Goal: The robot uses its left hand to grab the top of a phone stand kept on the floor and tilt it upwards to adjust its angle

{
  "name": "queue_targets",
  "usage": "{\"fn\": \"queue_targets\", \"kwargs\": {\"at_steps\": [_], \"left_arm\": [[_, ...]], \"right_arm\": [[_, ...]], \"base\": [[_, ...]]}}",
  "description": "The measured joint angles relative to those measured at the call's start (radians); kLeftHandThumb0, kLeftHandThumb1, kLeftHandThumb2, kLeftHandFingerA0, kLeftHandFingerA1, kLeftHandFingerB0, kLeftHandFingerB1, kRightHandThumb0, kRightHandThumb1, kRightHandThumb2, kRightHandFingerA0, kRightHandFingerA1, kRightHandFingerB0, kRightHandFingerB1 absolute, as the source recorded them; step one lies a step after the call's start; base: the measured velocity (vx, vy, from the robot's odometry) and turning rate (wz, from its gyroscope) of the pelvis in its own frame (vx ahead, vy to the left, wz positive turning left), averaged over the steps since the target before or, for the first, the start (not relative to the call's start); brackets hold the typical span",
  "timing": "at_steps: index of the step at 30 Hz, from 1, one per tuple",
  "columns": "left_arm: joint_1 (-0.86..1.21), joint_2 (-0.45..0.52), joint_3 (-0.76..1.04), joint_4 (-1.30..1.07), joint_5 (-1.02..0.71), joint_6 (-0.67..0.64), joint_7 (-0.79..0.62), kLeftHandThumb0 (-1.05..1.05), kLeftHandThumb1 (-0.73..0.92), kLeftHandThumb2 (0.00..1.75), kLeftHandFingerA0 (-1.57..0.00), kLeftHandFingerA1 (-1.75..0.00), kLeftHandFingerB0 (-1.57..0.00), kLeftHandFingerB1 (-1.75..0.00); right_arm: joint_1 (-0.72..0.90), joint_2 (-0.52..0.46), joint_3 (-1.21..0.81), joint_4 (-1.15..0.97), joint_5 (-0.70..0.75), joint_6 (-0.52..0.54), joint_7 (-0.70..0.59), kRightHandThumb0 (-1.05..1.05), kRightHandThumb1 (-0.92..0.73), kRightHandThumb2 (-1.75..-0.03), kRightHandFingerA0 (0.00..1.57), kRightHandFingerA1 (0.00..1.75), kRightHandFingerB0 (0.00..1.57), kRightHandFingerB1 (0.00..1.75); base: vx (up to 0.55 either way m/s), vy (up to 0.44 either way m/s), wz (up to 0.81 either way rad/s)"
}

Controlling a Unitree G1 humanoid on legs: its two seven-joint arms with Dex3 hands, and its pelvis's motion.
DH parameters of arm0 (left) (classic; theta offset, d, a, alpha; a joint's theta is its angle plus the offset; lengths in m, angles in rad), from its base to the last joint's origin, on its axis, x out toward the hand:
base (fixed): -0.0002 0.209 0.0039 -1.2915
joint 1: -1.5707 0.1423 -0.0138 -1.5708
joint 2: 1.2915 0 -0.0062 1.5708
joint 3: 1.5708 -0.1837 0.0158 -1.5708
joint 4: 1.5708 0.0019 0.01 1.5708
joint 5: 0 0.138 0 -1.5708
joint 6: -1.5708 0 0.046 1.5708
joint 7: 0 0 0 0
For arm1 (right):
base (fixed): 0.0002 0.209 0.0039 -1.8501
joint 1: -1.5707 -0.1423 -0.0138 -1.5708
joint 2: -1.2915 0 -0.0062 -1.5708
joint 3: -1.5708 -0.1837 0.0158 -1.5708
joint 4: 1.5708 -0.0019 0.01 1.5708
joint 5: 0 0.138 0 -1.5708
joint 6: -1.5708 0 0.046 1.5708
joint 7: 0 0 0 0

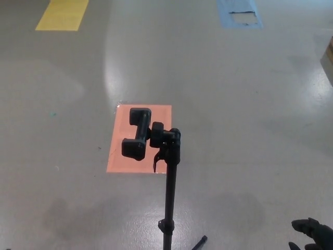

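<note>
Only the right hand (312, 234) shows, as a few black fingertips poking in at the bottom right corner of the head view; so little of it is visible that whether it is spread or closed cannot be told, though it touches nothing. The left hand, the one the task calls for, is not in view at all. From the right hand, the phone stand (169, 177) lies well apart, up and toward picture left, near the middle of the view. Its black pole rises close to vertical from the floor (250, 104), with a tripod leg (201, 241) just showing at the bottom edge. At the top, the phone clamp (137, 134) juts to the pole's left from a knuckle joint (167, 138), its long axis running roughly up and down the picture. It stands over an orange rectangle (125, 156) marked on the floor. Since the clamp sits on the pole's left side, the left hand would likely reach it from the left edge without crossing the pole, though its starting pose is unknown.
</note>
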Motion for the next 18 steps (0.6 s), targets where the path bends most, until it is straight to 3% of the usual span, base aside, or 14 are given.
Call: {"fn": "queue_targets", "kwargs": {"at_steps": [2,3,7,8,9,10,11,12,13,14,15,16,17,18], "left_arm": [[-0.008,0.000,-0.002,-0.002,0.002,-0.016,0.009,-0.83,0.72,0.98,-0.12,-0.39,-0.07,-0.28],[-0.012,0.001,-0.001,-0.004,0.002,-0.025,0.015,-0.81,0.69,1.05,-0.15,-0.44,0.00,-0.28],[-0.032,0.012,0.012,-0.020,0.000,-0.077,0.032,-0.84,0.70,1.03,-0.11,-0.38,-0.05,-0.27],[-0.035,0.018,0.014,-0.025,0.000,-0.090,0.035,-0.86,0.69,1.06,-0.11,-0.36,0.00,-0.30],[-0.038,0.023,0.016,-0.028,0.000,-0.099,0.037,-0.86,0.69,1.06,-0.11,-0.36,0.00,-0.30],[-0.040,0.028,0.020,-0.033,-0.002,-0.109,0.037,-0.89,0.87,0.68,-0.17,-0.27,-0.05,-0.27],[-0.044,0.035,0.025,-0.042,-0.003,-0.124,0.037,-0.89,0.69,1.08,-0.10,-0.42,0.00,-0.31],[-0.045,0.037,0.026,-0.045,-0.004,-0.129,0.037,-0.89,0.69,1.08,-0.10,-0.42,0.00,-0.31],[-0.050,0.043,0.029,-0.053,-0.004,-0.146,0.038,-0.93,0.88,0.67,-0.16,-0.29,-0.07,-0.27],[-0.053,0.047,0.031,-0.059,-0.004,-0.159,0.040,-0.89,0.69,1.06,-0.08,-0.34,-0.03,-0.31],[-0.054,0.049,0.031,-0.062,-0.004,-0.165,0.041,-0.89,0.69,1.06,-0.08,-0.34,-0.03,-0.31],[-0.059,0.055,0.031,-0.073,-0.004,-0.183,0.042,-0.88,0.86,0.67,-0.14,-0.27,-0.08,-0.26],[-0.061,0.059,0.031,-0.081,-0.004,-0.192,0.043,-0.88,0.86,0.67,-0.14,-0.27,-0.08,-0.26],[-0.066,0.068,0.031,-0.093,-0.004,-0.210,0.043,-0.87,0.70,1.05,-0.10,-0.35,-0.03,-0.31]], "right_arm": [[0.000,0.002,-0.002,0.000,0.000,-0.008,-0.002,-0.33,-0.60,-1.13,0.00,0.47,0.00,0.47],[0.000,0.002,-0.002,0.001,0.000,-0.011,-0.002,-0.33,-0.61,-1.13,0.00,0.47,0.00,0.47],[0.000,0.003,-0.004,0.005,0.000,-0.020,-0.005,-0.33,-0.61,-1.13,0.00,0.47,0.00,0.47],[0.000,0.003,-0.004,0.005,0.000,-0.022,-0.005,-0.62,-0.90,-0.67,0.23,0.32,0.14,0.27],[0.000,0.003,-0.005,0.006,0.000,-0.024,-0.005,-0.62,-0.90,-0.67,0.23,0.32,0.14,0.27],[0.000,0.003,-0.005,0.007,0.000,-0.025,-0.005,-0.62,-0.90,-0.67,0.23,0.32,0.15,0.27],[0.000,0.003,-0.005,0.007,0.000,-0.026,-0.005,-0.33,-0.60,-1.12,0.00,0.47,0.00,0.47],[0.000,0.003,-0.004,0.007,-0.001,-0.026,-0.006,-0.33,-0.60,-1.12,0.00,0.47,0.00,0.47],[0.000,0.003,-0.004,0.008,-0.001,-0.027,-0.006,-0.33,-0.60,-1.12,0.01,0.47,0.01,0.47],[0.000,0.003,-0.004,0.008,-0.001,-0.028,-0.006,-0.33,-0.60,-1.12,0.00,0.47,0.00,0.47],[0.000,0.003,-0.004,0.008,-0.001,-0.028,-0.006,-0.33,-0.60,-1.12,0.00,0.47,0.00,0.47],[0.000,0.003,-0.005,0.008,-0.001,-0.029,-0.006,-0.33,-0.61,-1.13,0.00,0.47,0.00,0.47],[0.000,0.003,-0.005,0.008,-0.001,-0.030,-0.006,-0.33,-0.61,-1.13,0.00,0.47,0.00,0.47],[0.000,0.003,-0.005,0.008,-0.001,-0.031,-0.006,-0.33,-0.61,-1.13,0.00,0.47,0.00,0.47]], "base": [[0.00,0.000,0.00],[0.00,0.000,0.00],[0.00,0.000,0.00],[0.00,0.000,0.00],[0.00,0.000,0.00],[0.00,0.000,0.00],[0.00,0.000,0.00],[0.00,0.000,0.00],[0.00,0.000,0.00],[0.00,0.000,0.00],[0.00,0.000,0.00],[0.00,0.000,0.00],[0.00,0.000,0.00],[0.00,0.000,0.00]]}}
